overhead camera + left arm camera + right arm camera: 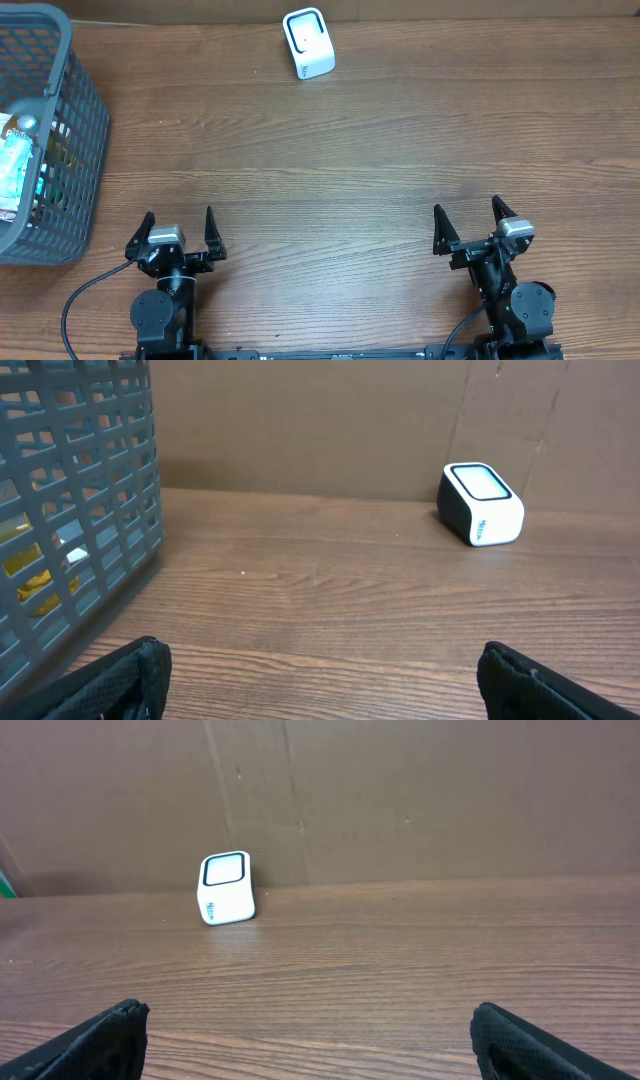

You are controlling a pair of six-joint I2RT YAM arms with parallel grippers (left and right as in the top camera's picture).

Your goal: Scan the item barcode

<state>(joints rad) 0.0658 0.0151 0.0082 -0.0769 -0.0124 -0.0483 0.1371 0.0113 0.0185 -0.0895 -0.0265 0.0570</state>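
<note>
- Your left gripper (179,215) and right gripper (467,207) both stand spread wide, holding nothing.
- You see a white boxy plastic scanner (308,42) with a dark-rimmed window.

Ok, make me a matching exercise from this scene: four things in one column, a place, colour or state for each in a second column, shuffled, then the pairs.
1. basket
2. scanner
3. left pincer
4. right pincer

A. white, at the far edge of the table
B. open, near edge, robot's right
C. grey, at the table's left end
D. open, near edge, robot's left

Pairs: 1-C, 2-A, 3-D, 4-B
</note>
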